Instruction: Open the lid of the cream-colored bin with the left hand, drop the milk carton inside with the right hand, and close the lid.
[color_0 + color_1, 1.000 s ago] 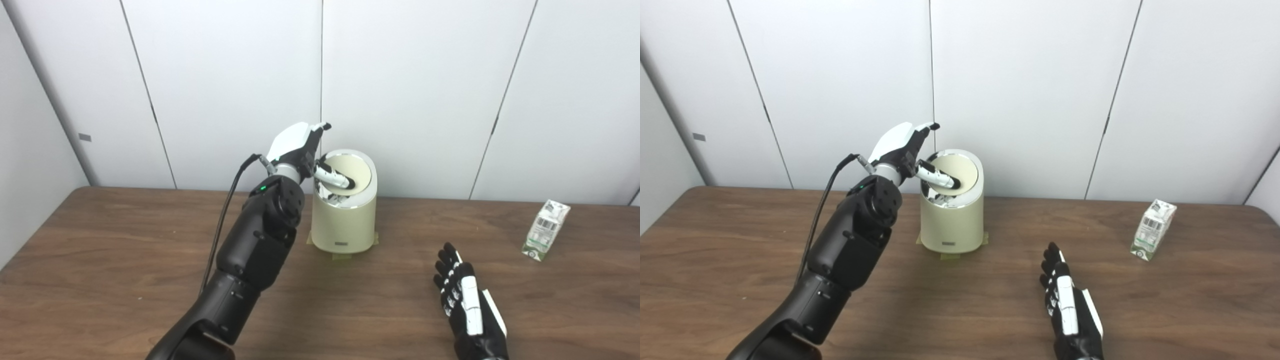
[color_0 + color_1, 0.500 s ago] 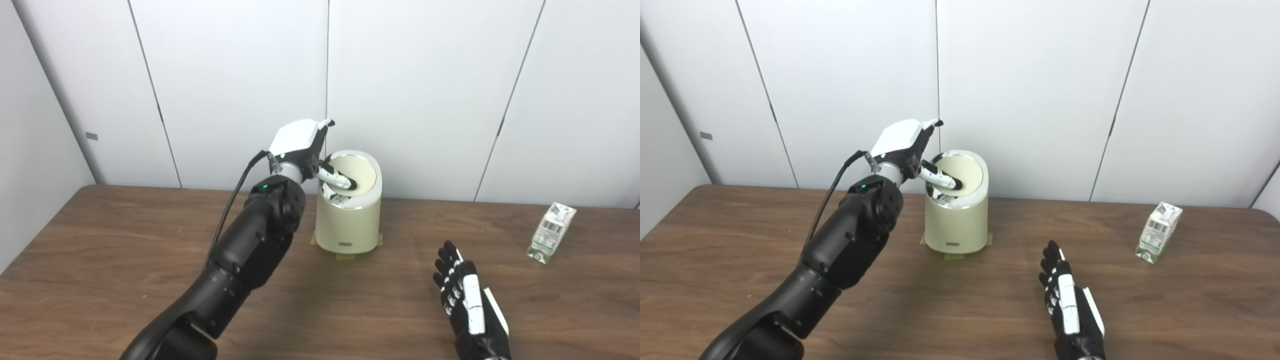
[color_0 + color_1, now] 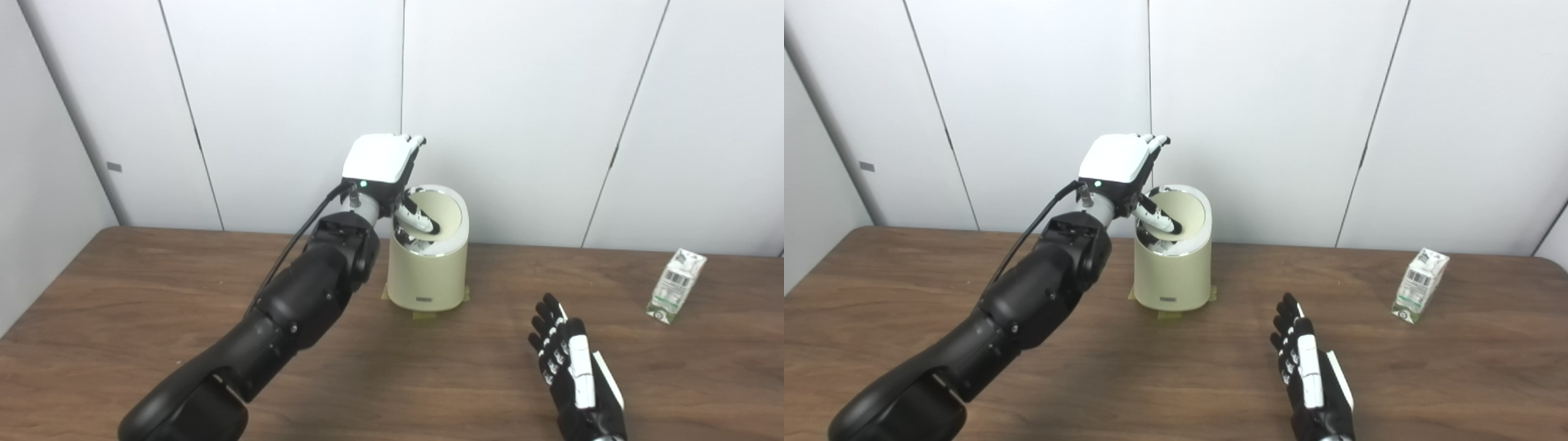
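The cream-colored bin (image 3: 429, 269) stands at the back of the table near the wall. Its round lid (image 3: 446, 211) is tilted, with dark reflections showing at the lower left of the chrome rim. My left hand (image 3: 383, 160) hovers over the bin's left rim, white back toward the camera and fingers pointing up. Its thumb lies across the lid, and the hand is open. The milk carton (image 3: 675, 286) stands upright at the far right. My right hand (image 3: 572, 367) hovers open above the table, well left of the carton.
The brown wooden table (image 3: 135, 318) runs across the view, with white wall panels (image 3: 520, 110) close behind the bin. Tape tabs (image 3: 429, 315) show at the bin's base. My left forearm (image 3: 294, 306) crosses the table left of the bin.
My left hand has turned, so its white back now faces the camera, with the thumb still on the lid. The view shifted slightly. The right hand and carton stayed put.
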### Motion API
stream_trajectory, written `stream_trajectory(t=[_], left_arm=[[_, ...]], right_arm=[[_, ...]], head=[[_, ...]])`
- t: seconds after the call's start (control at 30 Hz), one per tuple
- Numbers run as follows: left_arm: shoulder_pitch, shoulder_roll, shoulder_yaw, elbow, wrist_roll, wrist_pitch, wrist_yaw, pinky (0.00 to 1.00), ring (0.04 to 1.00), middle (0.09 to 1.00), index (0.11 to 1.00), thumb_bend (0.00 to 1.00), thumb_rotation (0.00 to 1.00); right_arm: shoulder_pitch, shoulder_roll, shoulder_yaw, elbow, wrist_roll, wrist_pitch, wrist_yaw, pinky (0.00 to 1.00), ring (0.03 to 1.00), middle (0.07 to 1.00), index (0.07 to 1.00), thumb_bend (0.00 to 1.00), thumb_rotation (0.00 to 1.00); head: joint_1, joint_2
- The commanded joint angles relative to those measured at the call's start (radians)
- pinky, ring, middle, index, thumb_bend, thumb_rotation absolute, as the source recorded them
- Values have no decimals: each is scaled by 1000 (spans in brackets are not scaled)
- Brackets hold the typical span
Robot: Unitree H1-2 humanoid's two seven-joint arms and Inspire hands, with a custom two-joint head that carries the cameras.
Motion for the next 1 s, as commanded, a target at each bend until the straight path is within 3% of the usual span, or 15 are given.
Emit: stream_trajectory(t=[0.0, 0.1, 0.2, 0.3, 0.43, 0.53, 0.57, 0.63, 0.8, 0.97], left_arm=[[-6, 17, -19, 32, 32, -12, -14, 908, 922, 926, 920, 1000, 38], [-7, 16, 17, 5, -9, -11, -31, 907, 921, 921, 923, 1000, 44], [-7, -11, 121, -74, -120, 41, -91, 904, 928, 928, 919, 937, 80], [7, -67, 285, -176, -265, 99, -130, 789, 875, 902, 892, 832, 143], [37, -166, 530, -317, -364, 114, -225, 668, 810, 873, 889, 675, 175], [58, -210, 633, -383, -367, 114, -282, 676, 797, 865, 885, 582, 233], [73, -217, 663, -405, -383, 114, -294, 731, 826, 872, 881, 541, 242], [101, -229, 707, -440, -398, 114, -317, 811, 868, 889, 887, 461, 324], [187, -249, 766, -514, -435, 114, -347, 776, 850, 875, 863, 376, 630], [303, -257, 790, -614, -478, 114, -384, 799, 865, 882, 881, 361, 759]], right_arm=[[-28, -3, 0, -39, 8, -19, 7, 992, 1000, 1000, 1000, 688, 1000], [-27, -2, -2, -40, 17, -15, 10, 999, 1000, 1000, 1000, 689, 1000], [-28, -1, -2, -39, 15, -16, 7, 996, 1000, 1000, 1000, 682, 1000], [-28, 3, -7, -41, 16, -11, 0, 985, 1000, 1000, 1000, 680, 1000], [-30, 2, -15, -37, 18, -15, -1, 996, 1000, 1000, 1000, 682, 1000], [-31, 1, -21, -35, 16, -11, -4, 1000, 1000, 1000, 1000, 682, 1000], [-32, 0, -24, -36, 18, -6, -5, 1000, 1000, 1000, 1000, 681, 1000], [-33, -1, -27, -37, 18, -1, -5, 1000, 1000, 1000, 1000, 677, 1000], [-36, -7, -33, -35, 14, 1, -3, 1000, 1000, 999, 1000, 669, 1000], [-36, -19, -41, -32, 22, 0, 5, 1000, 1000, 994, 1000, 672, 1000]], head=[[1, 0], [2, 3], [-1, 3], [-3, 2], [-7, 4], [-8, 4], [-6, 6], [-8, 7], [-11, 11], [-13, 15]])
